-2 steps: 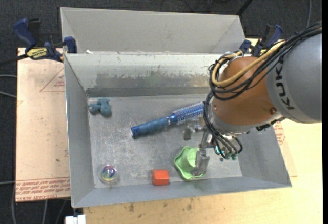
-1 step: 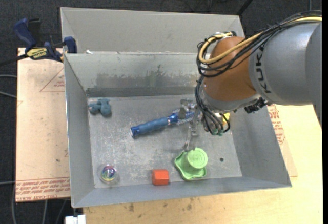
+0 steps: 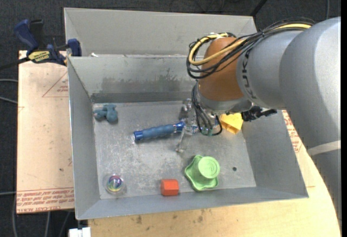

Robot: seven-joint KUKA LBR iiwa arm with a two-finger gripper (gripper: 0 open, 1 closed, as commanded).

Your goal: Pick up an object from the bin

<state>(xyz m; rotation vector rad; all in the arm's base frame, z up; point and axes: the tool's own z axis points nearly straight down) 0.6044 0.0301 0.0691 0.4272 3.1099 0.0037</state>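
Blue stick (image 3: 157, 133), centre of frame: slim, round, smooth, likely to roll. Claw (image 3: 184, 128) open, astride the stick's right end. To grip well, close squarely across the narrow width and lift straight. Nearby: yellow block (image 3: 232, 122), scalloped green lid (image 3: 203, 171), red cube (image 3: 169, 187).

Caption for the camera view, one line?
Gripper at the right end of a blue rod, mid-bin; green cap nearby.
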